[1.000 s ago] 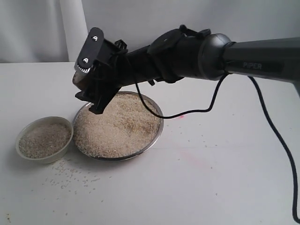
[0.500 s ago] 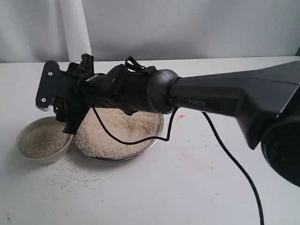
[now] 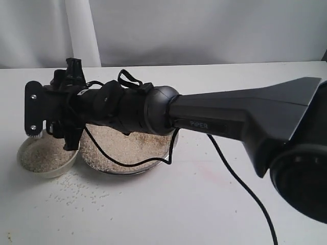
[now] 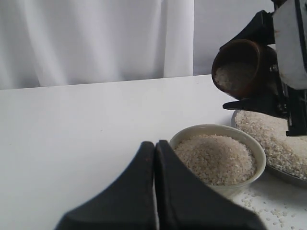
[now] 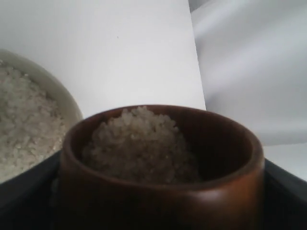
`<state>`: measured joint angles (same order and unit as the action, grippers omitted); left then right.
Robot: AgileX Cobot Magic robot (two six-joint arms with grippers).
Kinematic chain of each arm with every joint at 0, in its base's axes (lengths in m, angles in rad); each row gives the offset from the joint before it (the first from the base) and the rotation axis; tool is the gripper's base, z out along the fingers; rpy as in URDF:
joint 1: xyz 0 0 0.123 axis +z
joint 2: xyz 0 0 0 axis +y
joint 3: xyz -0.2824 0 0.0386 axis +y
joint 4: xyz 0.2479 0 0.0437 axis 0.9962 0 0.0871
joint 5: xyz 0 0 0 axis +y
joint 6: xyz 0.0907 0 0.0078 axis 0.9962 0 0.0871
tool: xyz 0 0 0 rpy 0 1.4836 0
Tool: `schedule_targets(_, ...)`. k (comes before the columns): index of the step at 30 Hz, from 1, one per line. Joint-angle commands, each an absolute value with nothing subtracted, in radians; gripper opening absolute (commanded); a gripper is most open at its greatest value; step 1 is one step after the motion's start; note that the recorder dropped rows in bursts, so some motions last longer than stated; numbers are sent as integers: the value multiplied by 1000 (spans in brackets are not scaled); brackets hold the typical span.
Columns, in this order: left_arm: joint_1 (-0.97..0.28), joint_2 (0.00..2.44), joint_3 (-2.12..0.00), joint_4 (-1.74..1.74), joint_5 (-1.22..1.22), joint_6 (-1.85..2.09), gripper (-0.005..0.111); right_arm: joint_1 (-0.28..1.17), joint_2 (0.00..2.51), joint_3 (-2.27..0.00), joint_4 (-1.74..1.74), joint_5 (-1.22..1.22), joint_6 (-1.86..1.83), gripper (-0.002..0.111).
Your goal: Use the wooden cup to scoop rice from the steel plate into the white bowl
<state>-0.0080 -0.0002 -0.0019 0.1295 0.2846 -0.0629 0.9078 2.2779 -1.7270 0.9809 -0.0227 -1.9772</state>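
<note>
Since a second ago, the right gripper (image 3: 51,127) has swung leftward off the steel plate (image 3: 127,171), and we now find it hanging over the white bowl (image 3: 48,171).

Out of the exterior view, our left gripper (image 4: 154,148) hangs well above the table (image 3: 204,204) with its fingers pressed together and nothing between them, pointing toward the bowl. The bowl stands on the table, touching or just beside the plate's left rim, and it is already heaped with rice (image 4: 213,158). Loose grains (image 3: 76,191) lie scattered on the table in front of both vessels.

Above the bowl, the right gripper's jaws stand wide and are clamped on the wooden cup (image 4: 242,67), one finger on each side of it. From the left wrist view we see the cup tipped, its mouth turned sideways and down toward the bowl, with a pale mound of rice inside. The right wrist view shows that mound filling part of the dark interior, the bowl's rim just beyond.

Further right, the plate holds a broad bed of rice, partly hidden behind the dark arm (image 3: 230,117), which stretches across to the right edge. A black cable (image 3: 240,178) loops down from it over the table.
</note>
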Motion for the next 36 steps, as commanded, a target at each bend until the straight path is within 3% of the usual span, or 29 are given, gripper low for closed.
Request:
schedule_targets(1, -11, 0, 0, 121, 273, -68, 0, 912, 2298, -1734, 971, -81, -2036, 0)
schedule_targets(36, -11, 0, 0, 121, 273, -68, 0, 990, 2331, -1612, 725, -370, -2144, 0)
